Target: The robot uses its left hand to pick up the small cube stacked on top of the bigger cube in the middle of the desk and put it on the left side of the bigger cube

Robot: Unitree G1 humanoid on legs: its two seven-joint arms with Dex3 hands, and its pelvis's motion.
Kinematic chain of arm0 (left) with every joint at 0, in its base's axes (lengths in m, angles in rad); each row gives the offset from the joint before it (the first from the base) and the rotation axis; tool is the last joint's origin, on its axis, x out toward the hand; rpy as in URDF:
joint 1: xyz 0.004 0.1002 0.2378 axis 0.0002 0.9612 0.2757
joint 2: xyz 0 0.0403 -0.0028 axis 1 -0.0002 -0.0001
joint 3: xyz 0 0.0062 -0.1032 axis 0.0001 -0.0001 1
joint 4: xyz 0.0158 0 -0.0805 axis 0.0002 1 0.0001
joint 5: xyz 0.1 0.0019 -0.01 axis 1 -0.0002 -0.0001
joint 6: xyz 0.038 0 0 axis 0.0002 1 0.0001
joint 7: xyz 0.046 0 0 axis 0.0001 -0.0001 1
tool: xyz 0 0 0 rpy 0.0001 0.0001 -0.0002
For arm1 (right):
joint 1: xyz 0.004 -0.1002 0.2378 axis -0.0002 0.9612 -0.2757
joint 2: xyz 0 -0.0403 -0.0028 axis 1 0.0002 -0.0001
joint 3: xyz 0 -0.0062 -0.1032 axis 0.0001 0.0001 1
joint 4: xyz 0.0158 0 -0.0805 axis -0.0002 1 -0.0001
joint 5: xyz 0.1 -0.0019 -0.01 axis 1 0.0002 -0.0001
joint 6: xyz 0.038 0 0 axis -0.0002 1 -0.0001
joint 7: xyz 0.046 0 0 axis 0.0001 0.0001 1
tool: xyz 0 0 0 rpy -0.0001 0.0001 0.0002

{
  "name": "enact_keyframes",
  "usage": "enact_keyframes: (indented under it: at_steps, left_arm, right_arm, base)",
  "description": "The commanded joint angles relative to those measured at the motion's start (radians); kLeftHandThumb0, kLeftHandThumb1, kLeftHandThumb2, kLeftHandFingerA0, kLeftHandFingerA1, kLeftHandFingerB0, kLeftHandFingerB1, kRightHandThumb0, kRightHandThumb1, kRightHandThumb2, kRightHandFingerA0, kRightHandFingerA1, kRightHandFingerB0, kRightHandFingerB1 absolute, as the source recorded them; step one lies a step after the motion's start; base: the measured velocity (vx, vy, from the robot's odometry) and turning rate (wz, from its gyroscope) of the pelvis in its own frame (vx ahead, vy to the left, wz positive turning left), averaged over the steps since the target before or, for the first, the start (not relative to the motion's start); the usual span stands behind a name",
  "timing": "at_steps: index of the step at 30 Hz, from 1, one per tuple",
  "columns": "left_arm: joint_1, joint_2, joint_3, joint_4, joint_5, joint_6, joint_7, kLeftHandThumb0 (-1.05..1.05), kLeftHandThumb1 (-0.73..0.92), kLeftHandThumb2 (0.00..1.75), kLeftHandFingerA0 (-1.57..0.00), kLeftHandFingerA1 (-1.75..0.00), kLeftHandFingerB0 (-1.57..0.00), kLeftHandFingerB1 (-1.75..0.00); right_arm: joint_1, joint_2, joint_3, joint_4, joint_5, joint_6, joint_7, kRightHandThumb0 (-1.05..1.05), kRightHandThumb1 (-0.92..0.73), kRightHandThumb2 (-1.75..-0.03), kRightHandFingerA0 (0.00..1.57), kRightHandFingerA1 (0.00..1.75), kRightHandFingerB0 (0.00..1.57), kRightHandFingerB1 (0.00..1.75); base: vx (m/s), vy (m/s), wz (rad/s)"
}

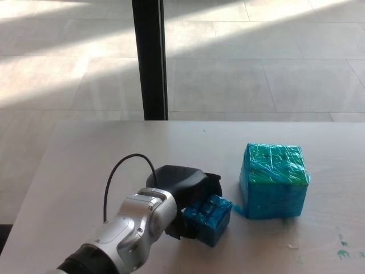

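Note:
The bigger cube (275, 181), wrapped in teal and green tape, stands on the desk at right of centre with nothing on its top. The small blue cube (209, 218) is low at the desk surface just left of the bigger cube, near the front. My left hand (183, 191) is shut on the small cube, black fingers wrapped over its top and left side. Whether the small cube rests on the desk or hangs just above it cannot be told. My right hand does not show.
The pale desk (85, 165) runs across the view; its far edge meets a tiled floor. A black pole (151, 57) rises behind the desk's far edge. Green marks (342, 251) dot the desk at front right.

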Motion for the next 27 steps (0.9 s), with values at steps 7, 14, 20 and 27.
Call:
enact_keyframes:
  at_steps: [7, 14, 20, 27]
  left_arm:
    - [-0.056, 0.04, -0.021, 0.033, 0.021, 0.097, -0.251, -0.93, 0.55, 0.92, 0.0, -0.14, 0.0, 0.0]
    - [-0.095, 0.056, -0.04, 0.04, 0.037, 0.112, -0.334, -1.04, 0.52, 0.89, 0.0, 0.0, 0.0, 0.0]
    - [-0.099, 0.064, -0.021, 0.015, 0.023, 0.124, -0.355, -1.05, 0.72, 0.63, 0.0, 0.0, 0.0, 0.0]
    - [-0.114, 0.108, 0.062, -0.046, -0.008, 0.139, -0.388, -1.05, 0.73, 0.62, 0.0, 0.0, 0.0, 0.0]
  right_arm:
    - [0.023, -0.007, -0.013, -0.024, 0.014, 0.008, -0.007, -0.48, -0.54, -0.91, 0.52, 0.67, 0.42, 0.56]
    - [0.006, -0.008, -0.025, 0.002, 0.029, 0.024, 0.008, -0.46, -0.65, -0.6, 0.47, 0.54, 0.5, 0.39]
    - [0.008, -0.009, -0.024, -0.001, 0.024, 0.036, 0.012, -0.46, -0.65, -0.6, 0.45, 0.57, 0.49, 0.38]
    - [0.005, -0.012, -0.031, 0.026, 0.022, 0.023, 0.013, -0.46, -0.63, -0.59, 0.45, 0.53, 0.48, 0.38]
  base:
    - [0.0, 0.0, 0.0]
    - [0.0, 0.0, 0.0]
    - [0.0, 0.0, 0.0]
    - [0.0, 0.0, 0.0]
